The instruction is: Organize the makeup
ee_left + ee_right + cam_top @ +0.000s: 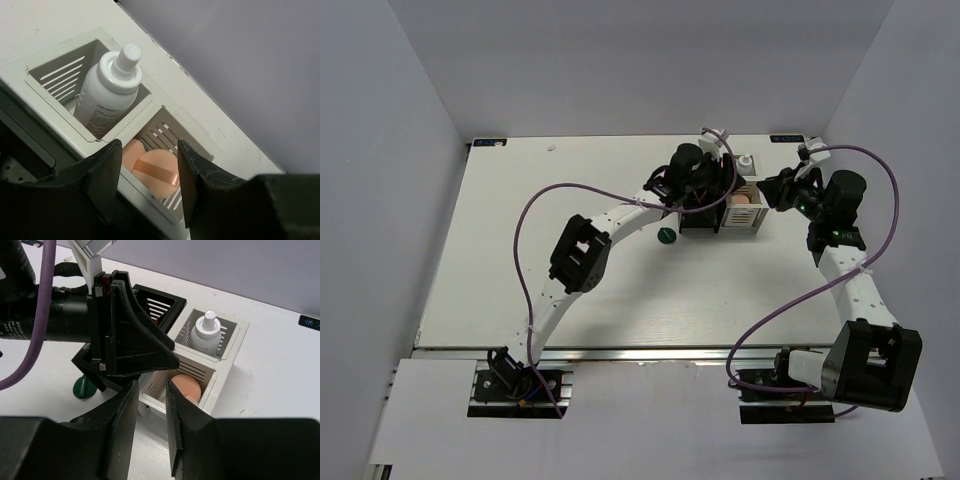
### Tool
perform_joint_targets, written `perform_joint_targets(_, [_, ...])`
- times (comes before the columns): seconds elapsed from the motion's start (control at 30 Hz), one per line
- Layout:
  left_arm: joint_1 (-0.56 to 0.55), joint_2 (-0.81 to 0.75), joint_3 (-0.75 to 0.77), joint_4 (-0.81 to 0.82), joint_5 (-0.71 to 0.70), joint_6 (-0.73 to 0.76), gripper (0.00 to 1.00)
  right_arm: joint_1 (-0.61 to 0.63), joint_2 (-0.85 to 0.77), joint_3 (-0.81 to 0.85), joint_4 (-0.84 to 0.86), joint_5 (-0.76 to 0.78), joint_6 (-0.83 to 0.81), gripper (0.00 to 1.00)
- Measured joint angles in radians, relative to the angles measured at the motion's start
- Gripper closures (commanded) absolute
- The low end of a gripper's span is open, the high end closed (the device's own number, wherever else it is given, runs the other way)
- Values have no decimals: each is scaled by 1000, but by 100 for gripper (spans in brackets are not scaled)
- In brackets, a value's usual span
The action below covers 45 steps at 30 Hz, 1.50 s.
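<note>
Makeup puffs (155,167), peach-pink, lie in one compartment of the white organizer (150,102). In the compartment next to it a white bottle (107,90) stands upright. A dark-green disc (666,236) lies on the table (570,200), just beside the black organizer (155,302). The left gripper (149,147) hangs over the puffs with its jaws wide apart and empty. The right gripper (151,390) shows only a narrow gap, with nothing in it.

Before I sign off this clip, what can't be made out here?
- Puffs: left wrist, count unclear; fingers and slot wall cover them.
- Black box inside: top view, left arm covers it.
- Bottle print: left wrist, too small to read.
</note>
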Motion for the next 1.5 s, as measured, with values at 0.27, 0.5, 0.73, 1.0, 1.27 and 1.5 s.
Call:
perform_joint_targets(0.27, [-1, -14, 11, 25, -29, -32, 100, -1, -1, -10, -7, -82, -48, 64])
perform_joint_targets(0.5, [46, -240, -188, 80, -35, -93, 94, 21, 82, 34, -182, -383, -274, 82])
perform_joint_targets(0.73, [241, -636, -625, 142, -29, -169, 44, 312, 234, 201, -597, -375, -790, 45])
perform_joint_targets(1.0, [333, -926, -1010, 55, -138, -171, 30, 619, 436, 303, -636, -74, -1021, 35])
perform_joint_targets(1.27, [380, -1286, -1266, -31, -288, -167, 21, 740, 760, 592, -619, 335, -911, 35])
perform_joint_targets(1.5, [394, -1422, -1358, -80, -380, -171, 19, 770, 872, 727, -747, 509, -890, 35])
